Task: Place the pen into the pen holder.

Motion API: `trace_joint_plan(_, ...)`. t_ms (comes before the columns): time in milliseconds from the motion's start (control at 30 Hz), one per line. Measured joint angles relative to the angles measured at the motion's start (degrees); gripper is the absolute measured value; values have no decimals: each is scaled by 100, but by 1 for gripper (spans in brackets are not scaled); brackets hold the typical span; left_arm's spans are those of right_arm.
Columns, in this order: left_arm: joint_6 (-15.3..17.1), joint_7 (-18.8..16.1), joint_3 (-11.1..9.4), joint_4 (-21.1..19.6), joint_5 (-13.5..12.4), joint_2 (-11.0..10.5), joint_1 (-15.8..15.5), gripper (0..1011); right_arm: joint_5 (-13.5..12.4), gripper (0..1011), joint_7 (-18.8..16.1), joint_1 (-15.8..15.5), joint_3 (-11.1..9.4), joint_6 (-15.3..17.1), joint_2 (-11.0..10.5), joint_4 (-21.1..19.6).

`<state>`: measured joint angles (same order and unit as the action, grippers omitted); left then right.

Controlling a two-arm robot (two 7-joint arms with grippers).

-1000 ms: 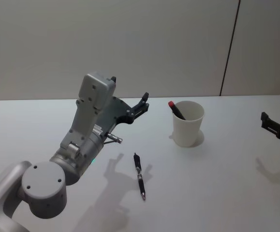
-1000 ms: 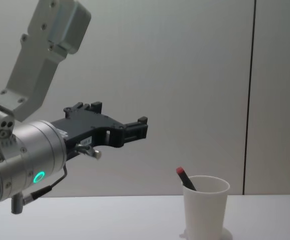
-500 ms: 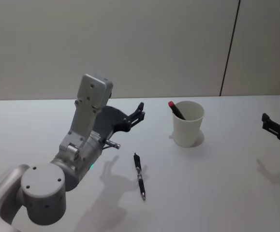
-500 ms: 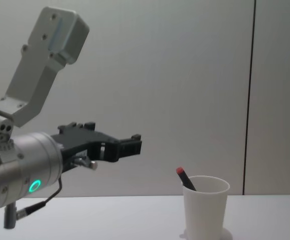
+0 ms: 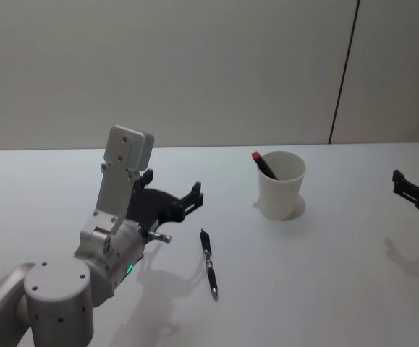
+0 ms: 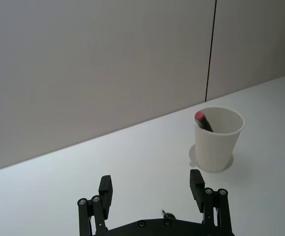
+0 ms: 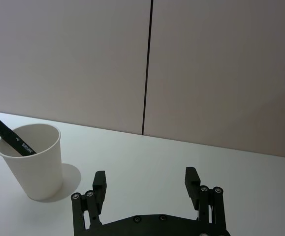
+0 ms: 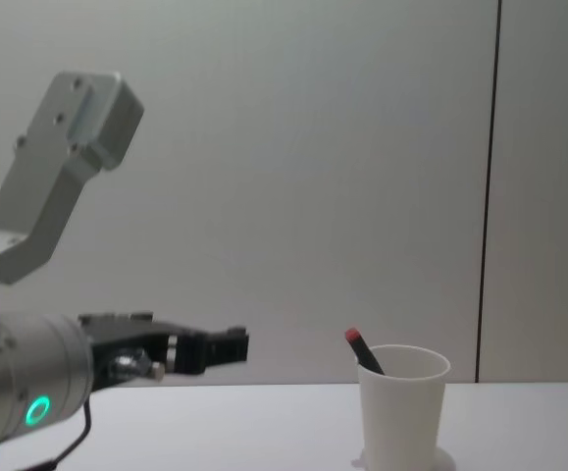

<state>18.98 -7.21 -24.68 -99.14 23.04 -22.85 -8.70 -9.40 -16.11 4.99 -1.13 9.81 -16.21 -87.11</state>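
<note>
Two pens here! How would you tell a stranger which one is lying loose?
On the white table, find the white cup. Nearer the robot and to the cup's left, close to the open left gripper, a slim black pen lies flat on the tabletop, touching nothing. Its neighbour, the red-tipped pen, stands leaning inside the cup instead.

On table [image 5: 339, 267], right of centre toward the back: pen holder [image 5: 281, 189], upright. Inside it: pen [image 5: 264, 165], leaning to the left, upper end above rim. Nearer and left of holder, well apart from it: second pen [image 5: 208, 264], flat on table, lengthwise front to back. Just left of second pen, above table: left gripper [image 6: 151, 179], pointing toward holder. Far right, well apart from holder: right gripper [image 7: 145, 175].
</note>
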Motion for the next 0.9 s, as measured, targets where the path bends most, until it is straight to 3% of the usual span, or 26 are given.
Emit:
trace_joint_plan(333,622,-264,3,62,378,99,89,1000,-1,1001,0,-4,0,0,-3,-3)
trace_joint_plan(900,1202,-285,-67,513,535,401,-35,999,-1,1002,0,-4,0,0,-3,-2)
